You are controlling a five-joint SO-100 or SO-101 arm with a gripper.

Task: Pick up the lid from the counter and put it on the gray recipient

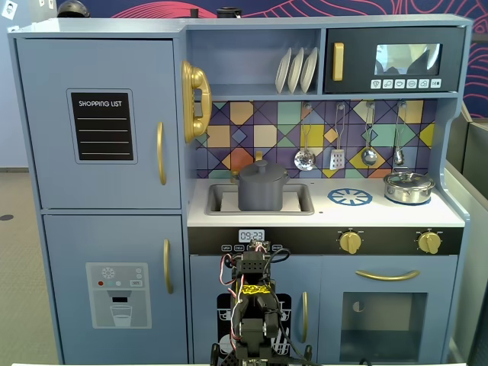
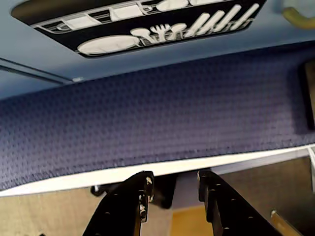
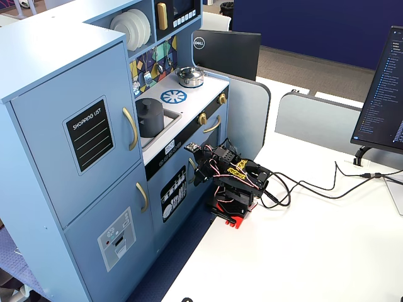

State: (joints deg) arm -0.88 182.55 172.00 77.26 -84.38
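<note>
The gray recipient (image 1: 262, 192) stands in the sink of the toy kitchen, and also shows in a fixed view (image 3: 150, 119). The dark-gray lid (image 1: 262, 169) with its small knob sits on top of it, closed flush; it shows in a fixed view (image 3: 150, 103) too. My arm (image 1: 253, 301) is folded low on the white table in front of the kitchen, far below the counter. In the wrist view my gripper (image 2: 172, 179) hangs over the table's edge, with the jaws apart and nothing between them.
A shiny silver pot (image 1: 409, 187) with its own lid stands at the counter's right, beside a blue burner (image 1: 350, 197). Utensils (image 1: 305, 158) hang on the backsplash. A monitor (image 3: 385, 94) and cables (image 3: 315, 185) are on the table (image 3: 302, 251).
</note>
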